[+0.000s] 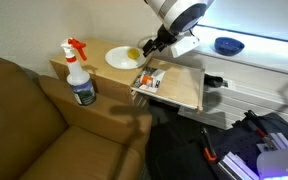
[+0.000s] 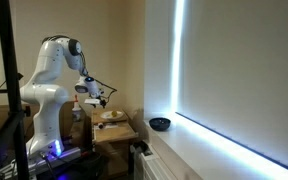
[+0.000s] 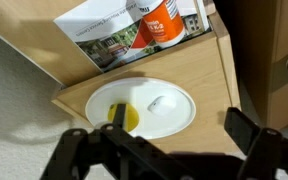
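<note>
A white plate (image 3: 169, 120) lies on the wooden table (image 3: 209, 75), with a yellow piece (image 3: 132, 120) and a small white piece (image 3: 157, 102) on it. My gripper (image 3: 179, 116) hangs open well above the table with nothing between its fingers. In the wrist view one finger (image 3: 116, 113) overlaps the yellow piece and the other finger (image 3: 246, 126) is past the plate's rim. In both exterior views the gripper (image 1: 150, 45) (image 2: 100, 96) is up and to the side of the plate (image 1: 120, 58) (image 2: 112, 116).
A printed booklet (image 3: 134, 30) (image 1: 150, 80) lies beside the plate. A spray bottle (image 1: 80, 72) stands on the arm of a brown couch (image 1: 24, 120) by the table. A dark blue bowl (image 1: 229, 45) (image 2: 160, 123) sits on the window sill.
</note>
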`<state>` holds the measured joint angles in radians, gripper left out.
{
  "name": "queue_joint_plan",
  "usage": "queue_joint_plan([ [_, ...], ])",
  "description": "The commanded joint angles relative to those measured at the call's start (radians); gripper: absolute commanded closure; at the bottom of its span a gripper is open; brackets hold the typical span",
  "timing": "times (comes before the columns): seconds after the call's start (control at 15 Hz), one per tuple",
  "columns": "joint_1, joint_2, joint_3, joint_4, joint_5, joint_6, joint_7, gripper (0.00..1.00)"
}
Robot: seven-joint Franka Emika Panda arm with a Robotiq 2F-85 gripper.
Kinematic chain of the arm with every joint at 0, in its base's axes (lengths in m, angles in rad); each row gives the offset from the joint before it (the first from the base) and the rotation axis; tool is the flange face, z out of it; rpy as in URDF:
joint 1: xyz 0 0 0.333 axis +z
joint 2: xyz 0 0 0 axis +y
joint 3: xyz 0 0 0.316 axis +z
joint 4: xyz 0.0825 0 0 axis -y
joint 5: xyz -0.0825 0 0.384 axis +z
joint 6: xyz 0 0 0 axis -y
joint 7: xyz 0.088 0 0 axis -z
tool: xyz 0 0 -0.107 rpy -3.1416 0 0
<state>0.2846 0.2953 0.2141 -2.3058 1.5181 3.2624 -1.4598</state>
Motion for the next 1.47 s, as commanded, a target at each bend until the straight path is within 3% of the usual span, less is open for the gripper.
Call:
queue_joint_plan([
  [0.0,0.0,0.003,0.0,0.0,0.0,0.001,0.0,0.0],
  [0.13,0.003,-0.002,0.0,0.0,0.0,0.001,0.0,0.0],
  [0.4,0.012,0.176,-0.035,0.031,-0.097,-0.006,0.026,0.0],
  [0.73,0.006,0.3,-0.064,0.107,-0.173,-0.037,0.025,0.0],
  [0.8,0.005,0.269,-0.05,0.06,-0.151,-0.015,0.021,0.0],
  [1.4,0.0,0.357,-0.054,0.154,-0.164,-0.002,0.011,0.0],
])
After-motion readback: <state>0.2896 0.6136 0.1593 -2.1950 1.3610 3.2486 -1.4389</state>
